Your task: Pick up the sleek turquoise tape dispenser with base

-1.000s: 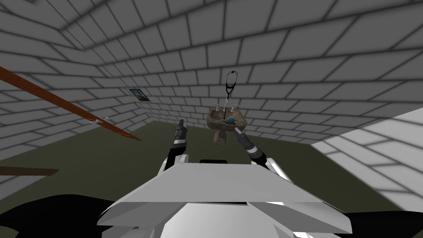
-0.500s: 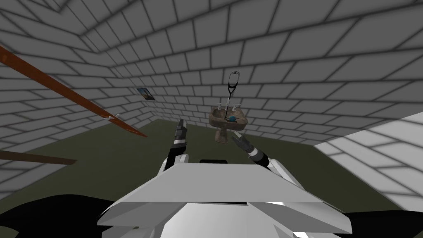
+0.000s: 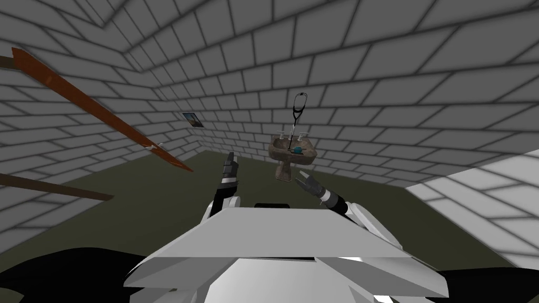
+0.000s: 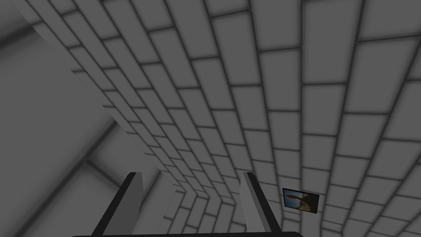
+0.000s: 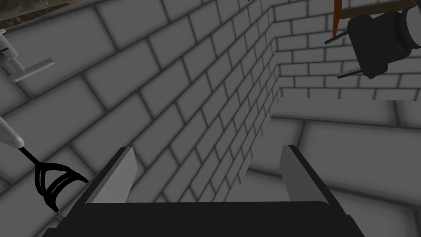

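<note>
Grey brick walls (image 3: 368,79), olive floor (image 3: 158,200); small turquoise tape dispenser (image 3: 298,150) in mottled brown pedestal sink (image 3: 277,153). Right gripper (image 3: 301,177) near sink, fingers spread; left gripper (image 3: 231,156) likewise.

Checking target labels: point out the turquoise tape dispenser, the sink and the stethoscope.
turquoise tape dispenser (image 3: 298,150), head view, its turquoise body.
sink (image 3: 285,172), head view, its pedestal.
stethoscope (image 3: 293,122), head view, the tube below the fork.

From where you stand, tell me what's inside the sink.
In the brown sink sits a small turquoise tape dispenser, and a black stethoscope rises out of it along the wall. The near rim hides the rest of the basin floor.
</note>
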Tool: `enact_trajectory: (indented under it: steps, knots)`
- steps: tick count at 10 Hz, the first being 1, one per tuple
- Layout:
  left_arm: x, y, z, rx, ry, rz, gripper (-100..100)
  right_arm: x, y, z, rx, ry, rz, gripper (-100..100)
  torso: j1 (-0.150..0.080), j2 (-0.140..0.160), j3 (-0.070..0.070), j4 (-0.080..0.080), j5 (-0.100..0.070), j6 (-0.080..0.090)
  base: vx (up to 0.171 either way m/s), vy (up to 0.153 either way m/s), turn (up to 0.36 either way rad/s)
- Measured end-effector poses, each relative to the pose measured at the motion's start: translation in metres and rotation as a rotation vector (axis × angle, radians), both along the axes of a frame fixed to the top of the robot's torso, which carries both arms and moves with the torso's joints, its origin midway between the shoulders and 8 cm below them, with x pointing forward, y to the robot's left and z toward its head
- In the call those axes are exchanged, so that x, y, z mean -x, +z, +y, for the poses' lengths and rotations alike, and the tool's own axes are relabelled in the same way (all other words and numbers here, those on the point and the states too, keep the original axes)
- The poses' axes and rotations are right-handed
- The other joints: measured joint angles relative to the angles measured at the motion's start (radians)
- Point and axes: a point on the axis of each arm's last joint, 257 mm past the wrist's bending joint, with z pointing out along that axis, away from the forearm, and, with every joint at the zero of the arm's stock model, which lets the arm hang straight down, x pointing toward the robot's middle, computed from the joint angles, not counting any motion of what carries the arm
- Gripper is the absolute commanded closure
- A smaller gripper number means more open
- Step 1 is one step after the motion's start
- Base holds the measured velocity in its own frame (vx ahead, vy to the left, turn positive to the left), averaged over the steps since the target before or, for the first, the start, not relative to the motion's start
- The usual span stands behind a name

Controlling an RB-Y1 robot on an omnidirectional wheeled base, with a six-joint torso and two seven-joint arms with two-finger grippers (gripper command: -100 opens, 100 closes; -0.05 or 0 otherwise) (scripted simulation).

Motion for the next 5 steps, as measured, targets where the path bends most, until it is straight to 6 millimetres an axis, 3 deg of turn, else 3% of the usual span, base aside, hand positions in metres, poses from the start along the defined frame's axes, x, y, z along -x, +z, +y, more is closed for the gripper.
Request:
enact_trajectory:
  steps: [5]
  knots:
    - [0.0, 0.0, 0.0, 0.0, 0.0, 0.0, 0, 0.009, -0.038, -0.017, 0.203, 0.025, 0.025, -100, -0.001, -0.003, -0.001, 0.0, 0.0, 0.0, -0.061, 0.037, 0.066]
